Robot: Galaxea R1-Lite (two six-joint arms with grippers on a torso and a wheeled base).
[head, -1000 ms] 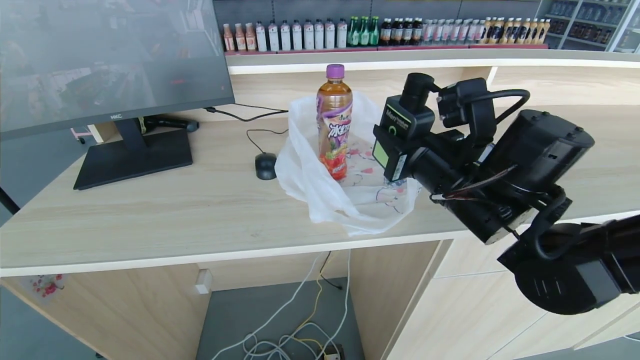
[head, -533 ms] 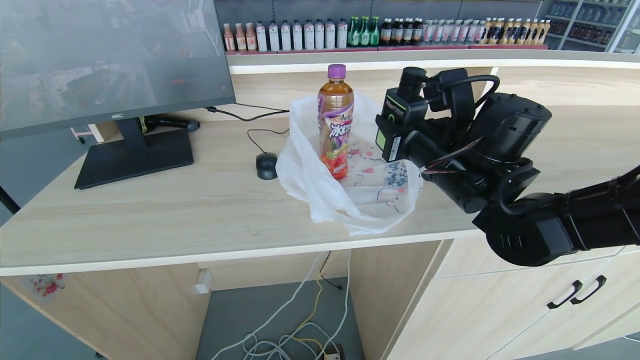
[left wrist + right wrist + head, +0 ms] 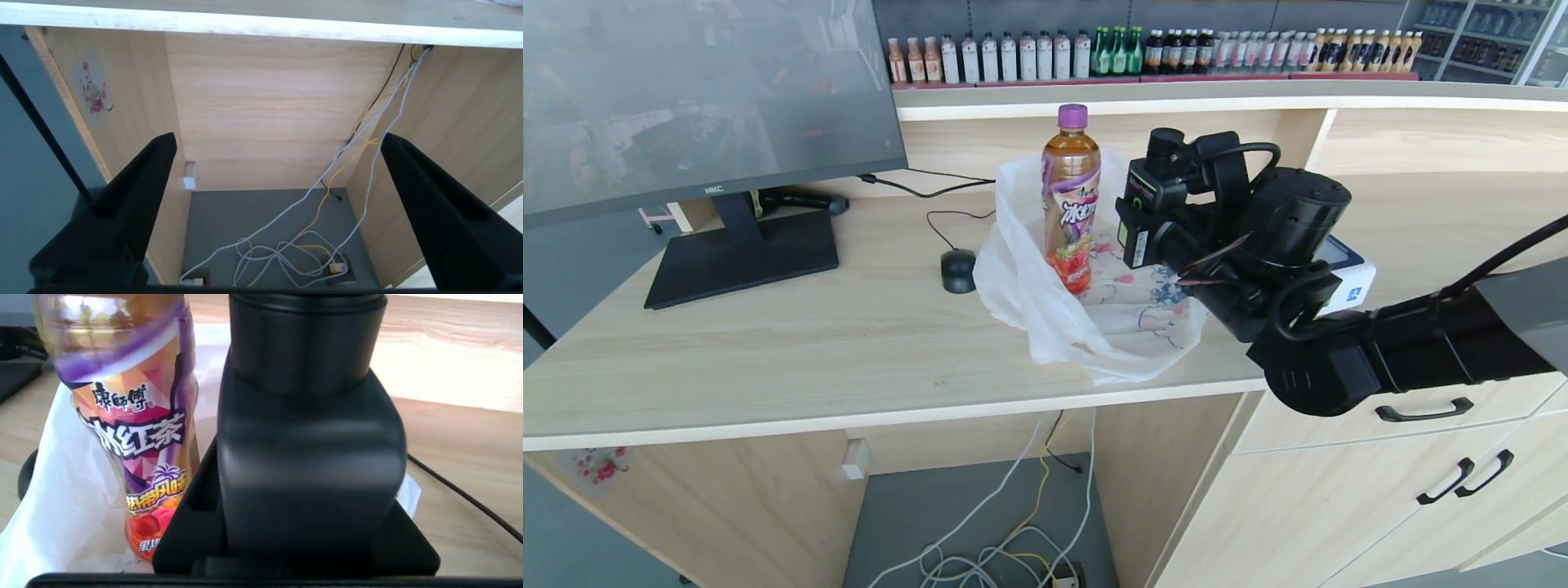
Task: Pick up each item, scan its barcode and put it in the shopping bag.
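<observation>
Your bottle (image 3: 1070, 192) stands upright inside the open shopping bag (image 3: 1094, 331), purple cap on top and its base sunk among the white folds. The bag lies crumpled on the surface (image 3: 849, 343), close to the front edge.

Your right end effector (image 3: 1188, 241) is clamped on a black capped container (image 3: 1145, 214). The container is held above the bag, just beside the bottle on its right, level with the label and not touching it. In the right wrist view the container's body rises between the camera and the surface and covers the bag's middle, with the bottle's label showing alongside it. From the head view, the right arm (image 3: 1380, 343) crosses in front of the bag's right side. It also hides part of a white box (image 3: 1352, 273) sitting on the surface behind it.

Your left end effector (image 3: 278, 216) hangs below the surface with its fingers (image 3: 122, 220) wide apart. It faces the recess where loose cables (image 3: 286, 249) run down to the floor.

Around the bag, a black mouse (image 3: 957, 271) lies just beside the left edge. Further left is a monitor (image 3: 703, 90) on a flat black stand (image 3: 743, 257), with a dark handheld object (image 3: 796, 198) lying behind the stand. A shelf (image 3: 1143, 51) of bottled drinks lines the back wall, well apart from the bag. Drawers (image 3: 1421, 408) with black handles sit under the surface on the right.
</observation>
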